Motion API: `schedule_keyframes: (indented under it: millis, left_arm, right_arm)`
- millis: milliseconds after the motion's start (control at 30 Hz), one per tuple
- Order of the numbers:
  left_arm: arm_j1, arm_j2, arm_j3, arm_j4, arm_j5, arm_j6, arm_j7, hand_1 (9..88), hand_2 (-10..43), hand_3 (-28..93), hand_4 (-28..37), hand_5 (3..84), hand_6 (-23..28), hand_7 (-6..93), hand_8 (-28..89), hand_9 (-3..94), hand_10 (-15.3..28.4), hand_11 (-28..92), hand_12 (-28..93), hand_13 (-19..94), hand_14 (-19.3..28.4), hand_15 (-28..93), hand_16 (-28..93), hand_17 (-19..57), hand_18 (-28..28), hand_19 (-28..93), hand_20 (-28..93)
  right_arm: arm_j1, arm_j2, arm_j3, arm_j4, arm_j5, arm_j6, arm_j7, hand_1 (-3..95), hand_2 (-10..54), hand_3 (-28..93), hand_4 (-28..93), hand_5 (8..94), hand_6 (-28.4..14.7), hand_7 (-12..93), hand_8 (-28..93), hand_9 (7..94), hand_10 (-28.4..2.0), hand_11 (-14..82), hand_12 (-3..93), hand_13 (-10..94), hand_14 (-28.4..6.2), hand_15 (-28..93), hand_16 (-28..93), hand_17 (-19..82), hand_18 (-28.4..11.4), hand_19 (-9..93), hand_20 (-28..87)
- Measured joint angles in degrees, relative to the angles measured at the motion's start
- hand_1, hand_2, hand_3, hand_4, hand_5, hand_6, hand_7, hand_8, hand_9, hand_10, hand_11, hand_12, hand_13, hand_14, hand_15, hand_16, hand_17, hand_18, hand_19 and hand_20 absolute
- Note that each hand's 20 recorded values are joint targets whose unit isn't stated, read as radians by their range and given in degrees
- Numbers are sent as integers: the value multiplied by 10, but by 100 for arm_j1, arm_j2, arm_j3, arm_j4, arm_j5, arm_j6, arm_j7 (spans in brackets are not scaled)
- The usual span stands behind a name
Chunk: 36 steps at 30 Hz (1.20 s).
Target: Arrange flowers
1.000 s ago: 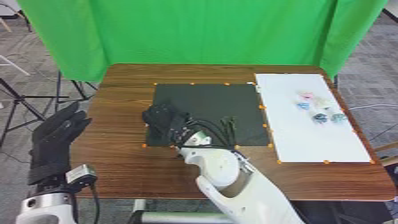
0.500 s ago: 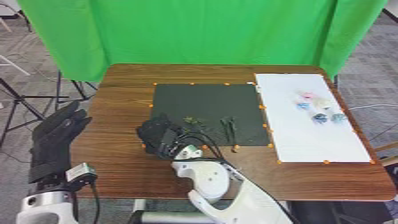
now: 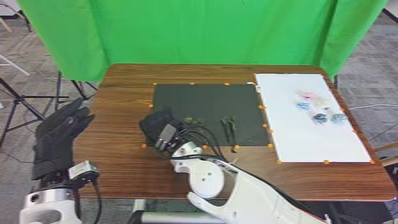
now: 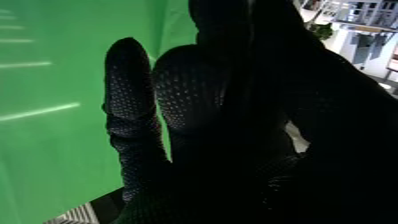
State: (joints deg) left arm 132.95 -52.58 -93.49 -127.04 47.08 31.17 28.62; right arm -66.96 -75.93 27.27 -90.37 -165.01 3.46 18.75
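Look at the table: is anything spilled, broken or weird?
Nothing stands out as spilled or broken. The small colorful flowers sit in a loose cluster on the white sheet, and the green stems lie on the dark mat. That's probably just flowers waiting to be arranged.

Sprigs (image 3: 229, 131) lie on the mat (image 3: 209, 99), left of the sheet (image 3: 306, 145) bearing flowers (image 3: 320, 104); a curtain (image 3: 213, 32) hangs behind the table (image 3: 133, 172).

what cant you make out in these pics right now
- Head view: kinds of the small flowers on the white sheet, too small
- Head view: lower left part of the black mat, covered by the right hand
- Right wrist view: what the green tuft is, partly behind the glove
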Motion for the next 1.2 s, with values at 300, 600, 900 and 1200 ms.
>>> schedule_keyframes:
  millis: [300,600,900,1200]
  left_arm:
    - [-33,73,65,10,-22,2,8,258,62,837,-189,402,106,158,-111,342,198,360,56,230,265,631,-174,-91,210,595,14]
    - [-33,88,63,10,-21,2,1,260,58,836,-188,402,106,158,-111,342,199,362,57,231,265,631,-174,-92,210,594,14]
    - [-26,100,56,8,-40,4,7,261,55,835,-187,402,106,159,-111,342,199,362,56,231,266,631,-174,-92,210,594,14]
    - [398,92,-305,-138,-94,80,58,259,56,836,-190,402,105,160,-111,342,199,362,57,231,266,631,-174,-92,211,593,15]
  right_arm:
    - [205,61,-212,-2,22,-277,443,442,-95,798,-283,692,-58,228,41,730,-133,309,298,711,-80,716,184,350,-207,929,-63]
    - [103,14,40,-157,-27,-903,329,412,-95,828,-281,658,-79,225,-100,654,-177,388,235,654,-103,748,172,310,-220,921,-69]
    - [98,4,12,-244,-3,-1041,332,401,-95,830,-280,649,-88,215,-98,629,-190,399,213,633,-112,754,164,291,-228,914,-65]
    - [739,369,-746,-733,891,-1350,756,384,-95,828,-264,606,-91,194,-99,592,-201,354,198,610,-120,756,158,276,-229,897,-62]
